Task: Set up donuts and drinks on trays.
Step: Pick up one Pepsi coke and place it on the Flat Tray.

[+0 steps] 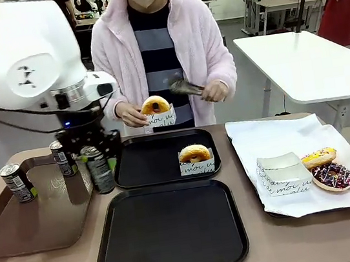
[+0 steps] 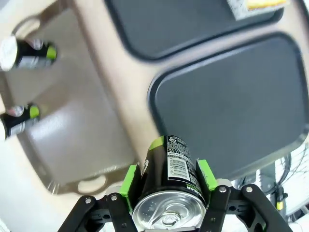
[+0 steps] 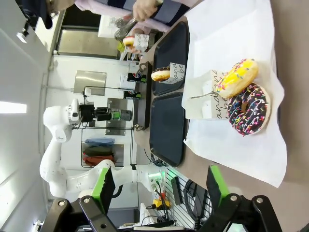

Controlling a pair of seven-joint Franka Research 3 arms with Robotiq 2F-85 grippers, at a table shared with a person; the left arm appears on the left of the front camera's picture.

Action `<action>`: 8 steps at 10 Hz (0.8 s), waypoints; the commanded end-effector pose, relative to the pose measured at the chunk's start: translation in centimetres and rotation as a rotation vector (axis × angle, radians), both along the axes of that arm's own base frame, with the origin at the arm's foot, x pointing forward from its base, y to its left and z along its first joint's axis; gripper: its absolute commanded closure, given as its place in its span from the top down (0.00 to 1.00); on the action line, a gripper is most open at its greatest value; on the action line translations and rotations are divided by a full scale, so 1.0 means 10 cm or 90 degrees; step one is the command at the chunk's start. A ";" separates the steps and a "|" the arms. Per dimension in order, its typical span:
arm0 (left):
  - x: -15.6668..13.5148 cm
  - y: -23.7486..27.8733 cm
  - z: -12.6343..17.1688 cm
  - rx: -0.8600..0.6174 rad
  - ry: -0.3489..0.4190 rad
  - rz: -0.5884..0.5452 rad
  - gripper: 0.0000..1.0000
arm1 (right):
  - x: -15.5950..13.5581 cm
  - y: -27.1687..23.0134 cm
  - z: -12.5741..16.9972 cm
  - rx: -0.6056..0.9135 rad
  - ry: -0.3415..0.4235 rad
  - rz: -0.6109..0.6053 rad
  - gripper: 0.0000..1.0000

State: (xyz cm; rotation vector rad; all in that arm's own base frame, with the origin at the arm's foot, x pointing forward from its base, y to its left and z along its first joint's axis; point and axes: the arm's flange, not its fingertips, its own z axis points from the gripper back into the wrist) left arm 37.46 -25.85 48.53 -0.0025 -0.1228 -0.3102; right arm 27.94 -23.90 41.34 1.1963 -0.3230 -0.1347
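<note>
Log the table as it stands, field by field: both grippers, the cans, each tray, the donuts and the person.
left gripper: shut on a can, beside the far tray
right gripper: open, holding nothing
brown tray: two cans standing
far tray: one boxed glazed donut
near tray: no donut or can yet
person: holds boxed donut and tongs
lined tray: yellow-iced donut, chocolate sprinkled donut, empty box

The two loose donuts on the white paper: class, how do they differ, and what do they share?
The yellow-iced donut is bright on top; the chocolate donut is dark. The yellow-iced donut lies farther from the robot, the chocolate donut nearer. Both are sprinkled, unboxed rings on white paper.
</note>
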 end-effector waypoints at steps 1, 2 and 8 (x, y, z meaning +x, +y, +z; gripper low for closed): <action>0.35 -0.24 -0.08 -0.026 -0.027 0.014 0.59 | 0.00 0.00 0.00 0.007 -0.002 -0.001 1.00; 0.48 -0.27 -0.12 -0.043 -0.021 0.008 0.59 | 0.00 0.00 0.00 0.007 -0.002 -0.001 1.00; -0.66 0.48 0.23 0.016 0.059 -0.102 0.59 | 0.00 0.00 0.00 0.007 -0.002 -0.001 1.00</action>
